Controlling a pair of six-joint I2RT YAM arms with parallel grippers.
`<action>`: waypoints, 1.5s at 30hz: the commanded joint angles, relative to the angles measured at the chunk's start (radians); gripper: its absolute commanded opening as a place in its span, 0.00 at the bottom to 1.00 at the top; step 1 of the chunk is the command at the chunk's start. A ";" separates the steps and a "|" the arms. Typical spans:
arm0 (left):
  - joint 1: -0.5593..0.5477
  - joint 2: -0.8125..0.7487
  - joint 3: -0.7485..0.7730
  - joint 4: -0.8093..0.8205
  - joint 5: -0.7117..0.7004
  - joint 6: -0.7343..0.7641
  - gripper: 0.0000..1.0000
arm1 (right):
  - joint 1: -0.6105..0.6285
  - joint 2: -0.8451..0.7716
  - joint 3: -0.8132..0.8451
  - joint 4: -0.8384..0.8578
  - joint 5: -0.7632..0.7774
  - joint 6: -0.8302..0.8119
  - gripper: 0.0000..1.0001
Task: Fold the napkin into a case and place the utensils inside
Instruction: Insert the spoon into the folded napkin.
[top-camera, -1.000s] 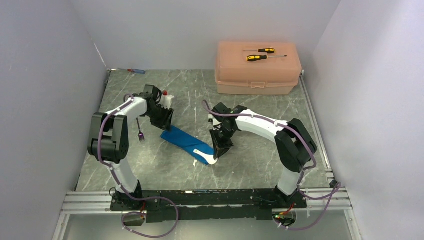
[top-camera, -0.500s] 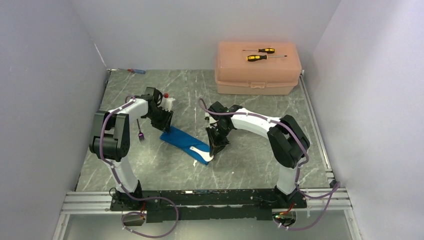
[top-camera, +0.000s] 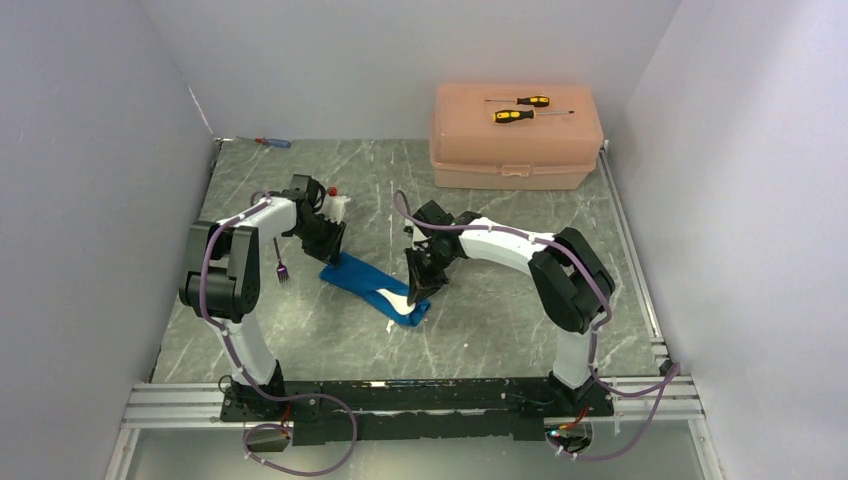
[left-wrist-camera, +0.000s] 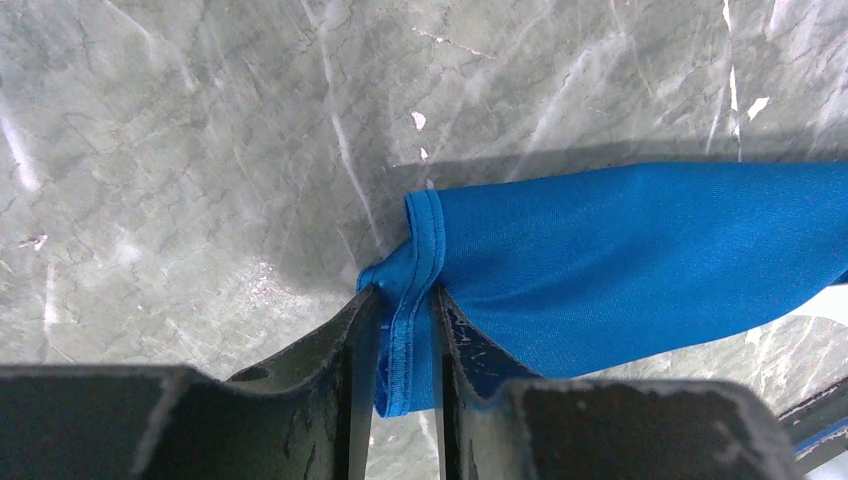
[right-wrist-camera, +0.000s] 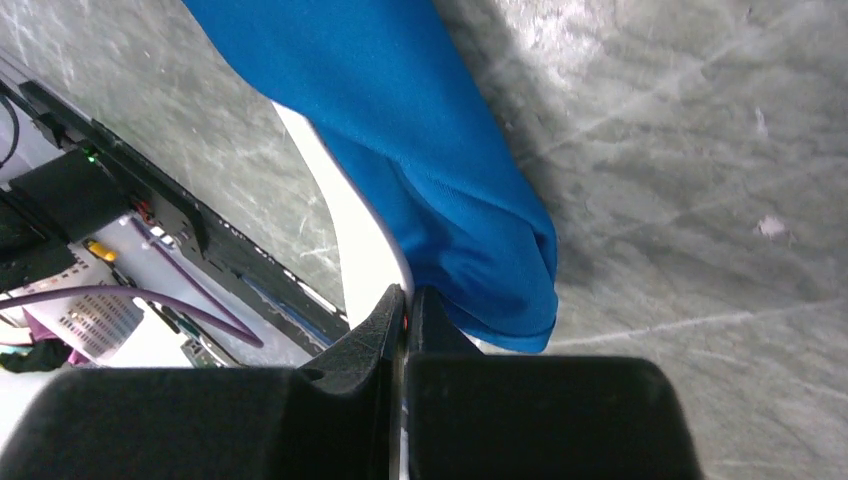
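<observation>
The bright blue napkin (top-camera: 355, 275) lies folded as a slim strip, a case, slanting across the table's middle. My left gripper (top-camera: 330, 250) is at its far left end. In the left wrist view the jaws (left-wrist-camera: 405, 295) pinch the napkin's (left-wrist-camera: 620, 260) hemmed edge. My right gripper (top-camera: 418, 292) is at the strip's near right end, shut on the white spoon (top-camera: 398, 300). The spoon (right-wrist-camera: 350, 230) runs from the jaws (right-wrist-camera: 405, 292) under the blue cloth (right-wrist-camera: 420, 150). The dark purple fork (top-camera: 281, 262) lies on the table between the left arm and the napkin.
A peach plastic box (top-camera: 515, 150) stands at the back right with two yellow-and-black screwdrivers (top-camera: 520, 115) on its lid. A small blue-and-red screwdriver (top-camera: 270, 142) lies at the back left corner. A small white item with a red tip (top-camera: 335, 198) sits behind the left gripper.
My right gripper has moved left and away from me with the spoon, sliding it further under the cloth. The left jaws have closed on the napkin's end.
</observation>
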 joint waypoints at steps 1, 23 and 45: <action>0.001 0.021 0.006 -0.018 0.004 0.025 0.29 | 0.000 0.015 -0.014 0.130 -0.026 0.046 0.00; -0.001 0.031 0.018 -0.041 0.011 0.044 0.25 | 0.031 0.123 0.133 0.120 -0.010 0.016 0.00; 0.050 -0.077 0.343 -0.408 -0.008 0.104 0.92 | 0.037 -0.179 0.000 0.110 0.144 -0.019 0.99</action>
